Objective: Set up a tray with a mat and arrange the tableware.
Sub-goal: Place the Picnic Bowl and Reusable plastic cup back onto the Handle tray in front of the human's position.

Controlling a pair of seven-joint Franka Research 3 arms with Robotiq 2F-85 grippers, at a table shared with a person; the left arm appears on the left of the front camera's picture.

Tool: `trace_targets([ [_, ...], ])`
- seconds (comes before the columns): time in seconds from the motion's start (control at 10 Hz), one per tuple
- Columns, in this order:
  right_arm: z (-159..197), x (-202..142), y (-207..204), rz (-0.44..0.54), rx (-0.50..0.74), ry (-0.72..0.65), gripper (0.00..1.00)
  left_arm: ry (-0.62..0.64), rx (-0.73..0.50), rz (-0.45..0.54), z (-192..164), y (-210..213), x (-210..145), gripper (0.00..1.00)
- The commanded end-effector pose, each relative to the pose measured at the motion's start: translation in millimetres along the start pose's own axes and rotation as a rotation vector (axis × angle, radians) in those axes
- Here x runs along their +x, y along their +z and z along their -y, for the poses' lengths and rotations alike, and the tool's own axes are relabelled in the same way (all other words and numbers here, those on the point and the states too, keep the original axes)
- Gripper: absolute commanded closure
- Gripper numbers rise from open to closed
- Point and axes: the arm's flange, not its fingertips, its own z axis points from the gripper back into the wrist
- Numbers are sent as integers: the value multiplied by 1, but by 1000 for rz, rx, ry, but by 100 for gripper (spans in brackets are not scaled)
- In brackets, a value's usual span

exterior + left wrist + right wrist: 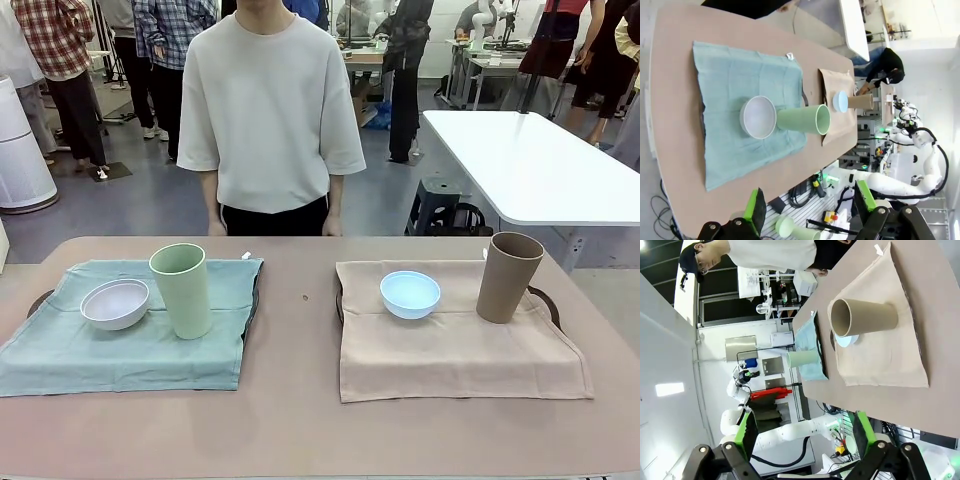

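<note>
On the left, a teal mat [120,350] covers a dark tray [40,301]. On it stand a white bowl [115,303] and a light green tumbler [182,290], side by side. On the right, a beige mat [450,350] covers a second tray [549,300], which carries a pale blue bowl [410,294] and a tan tumbler [509,277]. My left gripper [810,202] hangs open, high above and off to the side of the white bowl [759,117] and green tumbler [805,120]. My right gripper [805,429] is open too, well clear of the tan tumbler [865,316] and blue bowl [847,340].
A person [270,110] stands at the table's far edge, arms down. A bare strip of brown table [295,340] runs between the two trays. A white table [530,165] and a stool [435,205] stand behind on the right, with other people farther back.
</note>
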Motion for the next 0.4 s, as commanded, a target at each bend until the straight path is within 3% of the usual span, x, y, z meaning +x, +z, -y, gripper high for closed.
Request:
trace_targets([
  [0.0,0,1,2,-12,4,3,0,-17,-8,-5,0,2,-2,6],
  [0.3,0,1,2,-12,4,3,0,-17,-8,-5,0,2,-2,6],
])
